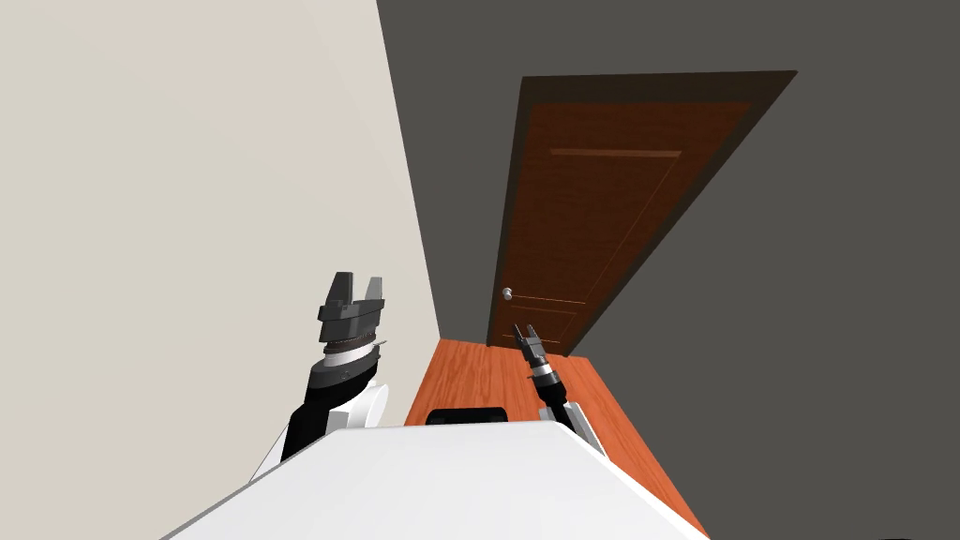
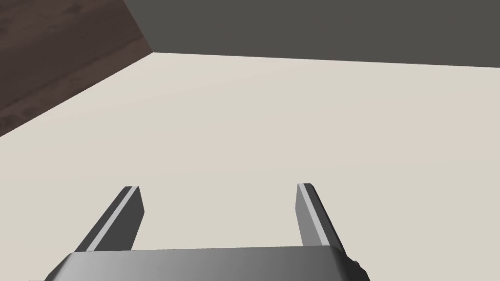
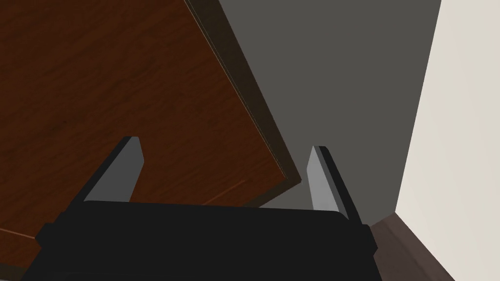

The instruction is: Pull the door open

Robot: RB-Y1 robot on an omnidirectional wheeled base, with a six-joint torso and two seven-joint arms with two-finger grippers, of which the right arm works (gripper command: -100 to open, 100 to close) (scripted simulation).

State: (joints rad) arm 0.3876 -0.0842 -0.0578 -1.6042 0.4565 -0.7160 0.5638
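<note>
A dark brown wooden door (image 1: 600, 206) in a darker frame stands shut in the grey wall ahead, with a small round silver knob (image 1: 507, 293) on its left edge. My right gripper (image 1: 525, 332) is open, held low in front of the door, a little right of and below the knob and short of it. Its wrist view looks along the door panel (image 3: 107, 97) and the frame edge (image 3: 244, 97), with nothing between the fingers (image 3: 320, 180). My left gripper (image 1: 357, 287) is raised by the cream wall, open and empty (image 2: 219, 195).
A cream wall (image 1: 187, 187) runs close on the left and a dark grey wall (image 1: 825, 328) on the right, forming a narrow corridor. The orange-brown wooden floor (image 1: 487, 380) leads to the door.
</note>
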